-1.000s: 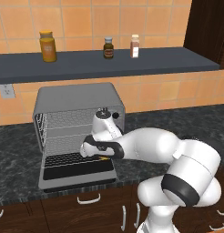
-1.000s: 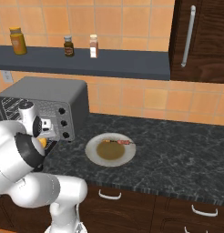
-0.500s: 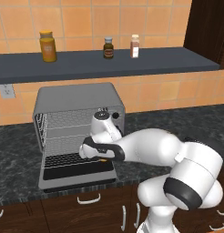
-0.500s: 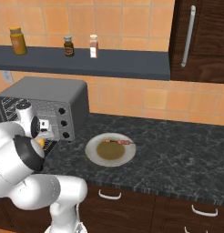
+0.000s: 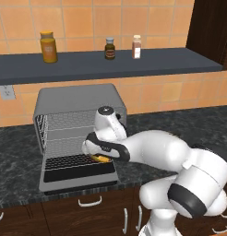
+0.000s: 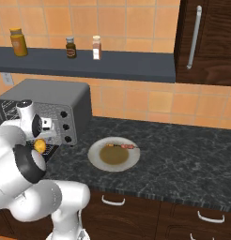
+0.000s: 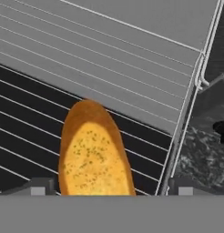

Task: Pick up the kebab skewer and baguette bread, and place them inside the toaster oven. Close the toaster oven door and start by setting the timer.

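1. Baguette bread (image 7: 93,154): golden loaf lying lengthwise between the two finger tips, over the wire rack (image 7: 50,123) at the open mouth of the toaster oven (image 5: 78,103). In the left base view it shows as a yellow patch just under the hand, at the oven's front edge.
2. Gripper (image 7: 111,189): jaws spread apart, one tip on each side of the loaf with a little space showing. A second ago the hand was at this same spot on the loaf; the jaws have widened since, so the bread reads as just released.
3. Toaster oven door (image 5: 78,173): dropped flat in front of the oven, dark window upward, directly below the hand.
4. Kebab skewer (image 6: 124,147): lying on the plate (image 6: 96,161), well to the right of the oven on the counter (image 6: 183,159), untouched.
5. Judgement: the bread half of the loading looks done, provided the loaf rests securely on the rack. Remaining: fetch the skewer, shut the door, turn the timer knob.
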You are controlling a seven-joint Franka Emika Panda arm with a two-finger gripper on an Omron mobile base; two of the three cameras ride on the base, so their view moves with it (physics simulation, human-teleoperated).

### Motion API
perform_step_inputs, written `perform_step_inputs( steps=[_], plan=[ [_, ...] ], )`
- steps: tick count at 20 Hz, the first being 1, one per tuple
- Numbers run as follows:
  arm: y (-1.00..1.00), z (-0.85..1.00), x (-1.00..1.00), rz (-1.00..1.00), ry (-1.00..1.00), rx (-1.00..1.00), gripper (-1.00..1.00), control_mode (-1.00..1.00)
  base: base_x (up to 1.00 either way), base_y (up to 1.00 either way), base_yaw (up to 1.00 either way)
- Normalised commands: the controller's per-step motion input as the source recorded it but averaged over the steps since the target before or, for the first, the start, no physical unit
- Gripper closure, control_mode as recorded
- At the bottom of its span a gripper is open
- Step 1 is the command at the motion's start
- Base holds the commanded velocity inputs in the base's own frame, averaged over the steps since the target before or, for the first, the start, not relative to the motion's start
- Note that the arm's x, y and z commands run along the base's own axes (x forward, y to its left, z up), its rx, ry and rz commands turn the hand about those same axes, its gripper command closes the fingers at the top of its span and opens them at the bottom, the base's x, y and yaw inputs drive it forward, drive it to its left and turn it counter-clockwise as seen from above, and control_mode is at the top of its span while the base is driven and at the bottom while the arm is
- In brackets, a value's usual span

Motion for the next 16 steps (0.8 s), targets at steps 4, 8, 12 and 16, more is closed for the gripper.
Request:
perform_step_inputs(
  steps=[4, 8, 12, 16],
  plan=[
    [-0.92, 0.40, -0.54, -0.01, -0.01, 0.00, -1.00, -1.00, 0.00, 0.00, 0.00],
    [-1.00, 0.15, -0.67, -0.01, 0.00, 0.00, -1.00, -1.00, 0.00, 0.00, 0.00],
    [-1.00, 0.01, -0.47, 0.09, -0.04, 0.00, -1.00, -1.00, 0.00, 0.00, 0.00],
    [-1.00, 0.05, -0.02, 0.14, 0.00, 0.00, -1.00, -1.00, 0.00, 0.00, 0.00]
  ],
)
